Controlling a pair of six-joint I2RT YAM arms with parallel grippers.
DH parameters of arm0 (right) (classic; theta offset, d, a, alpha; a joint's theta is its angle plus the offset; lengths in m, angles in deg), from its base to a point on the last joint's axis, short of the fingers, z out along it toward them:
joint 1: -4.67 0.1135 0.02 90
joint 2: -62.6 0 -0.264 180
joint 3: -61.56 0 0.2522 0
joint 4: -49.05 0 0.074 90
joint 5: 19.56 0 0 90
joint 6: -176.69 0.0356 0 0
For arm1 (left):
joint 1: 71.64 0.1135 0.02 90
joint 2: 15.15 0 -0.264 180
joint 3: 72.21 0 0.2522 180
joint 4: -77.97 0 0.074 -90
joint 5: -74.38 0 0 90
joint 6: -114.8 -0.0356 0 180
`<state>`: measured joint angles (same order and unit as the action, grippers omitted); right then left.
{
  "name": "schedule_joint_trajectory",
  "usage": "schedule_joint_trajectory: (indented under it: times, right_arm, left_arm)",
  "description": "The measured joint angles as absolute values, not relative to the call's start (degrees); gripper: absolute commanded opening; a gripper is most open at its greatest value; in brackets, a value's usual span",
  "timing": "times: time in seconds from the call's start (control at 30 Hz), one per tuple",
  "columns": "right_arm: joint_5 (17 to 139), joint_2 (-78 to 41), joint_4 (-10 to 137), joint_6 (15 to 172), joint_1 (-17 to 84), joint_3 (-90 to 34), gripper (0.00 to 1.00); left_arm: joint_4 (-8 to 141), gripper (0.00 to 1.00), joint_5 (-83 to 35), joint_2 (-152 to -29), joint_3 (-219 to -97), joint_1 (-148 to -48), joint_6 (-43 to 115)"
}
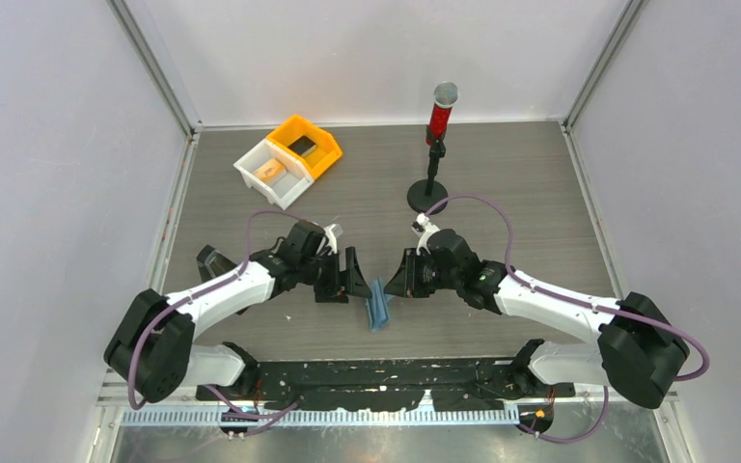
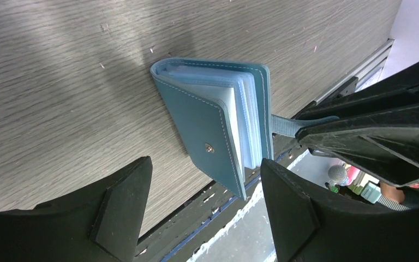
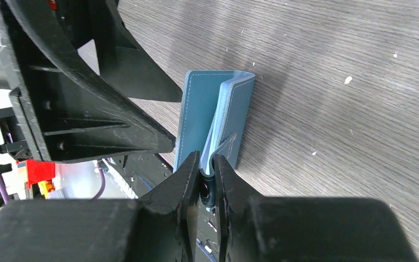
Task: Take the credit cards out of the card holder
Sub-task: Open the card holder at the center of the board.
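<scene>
A grey wood-grain surface [image 1: 502,183] is boxed in by pale walls [image 1: 367,58]. The light-blue card holder [image 1: 378,305] is held up above it, its leaves slightly fanned. Well beyond the card holder, to its left, stand two joined bins. The orange bin [image 1: 326,154] holds a dark card [image 1: 301,146], and the white bin [image 1: 251,166] holds an orange-tan card [image 1: 270,171]. Just left of the card holder, the left claw [image 2: 204,174] gapes wide, gripping nothing. On the card holder's right, the right claw [image 3: 206,164] is pinched narrow on its strap.

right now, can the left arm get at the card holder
Likely yes: the left gripper is open and close beside the card holder, which the right gripper pinches by its strap; nothing stands between them.
</scene>
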<state>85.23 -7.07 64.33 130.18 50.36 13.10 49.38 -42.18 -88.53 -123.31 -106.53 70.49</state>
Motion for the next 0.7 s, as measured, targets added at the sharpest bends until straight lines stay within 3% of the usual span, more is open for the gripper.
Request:
schedule_joint_trajectory:
  times: [0.7]
  right_arm:
    - [87.79, -7.28, 65.25, 132.38, 50.36, 11.63, 0.05]
  left_arm:
    - [50.47, 0.70, -43.17, -91.64, -124.23, -107.26, 69.59]
